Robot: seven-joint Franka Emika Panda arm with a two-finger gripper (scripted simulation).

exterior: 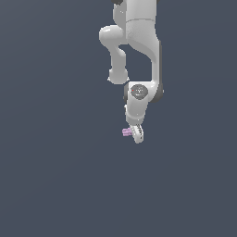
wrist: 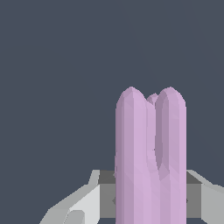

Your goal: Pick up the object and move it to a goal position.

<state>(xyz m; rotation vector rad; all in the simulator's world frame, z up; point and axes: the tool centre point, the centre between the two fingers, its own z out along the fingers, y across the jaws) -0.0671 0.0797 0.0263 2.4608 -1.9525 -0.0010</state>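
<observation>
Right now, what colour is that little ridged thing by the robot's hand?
Pale lilac-purple. The ridged object shows best in the wrist view, filling much of the picture.

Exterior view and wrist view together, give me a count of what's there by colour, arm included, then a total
Pale lilac-purple: 1, the ridged bar-like object, sitting between the gripper fingers.
White: 1, the robot arm with its gripper.
Total: 2, against a plain dark grey-blue background.
</observation>
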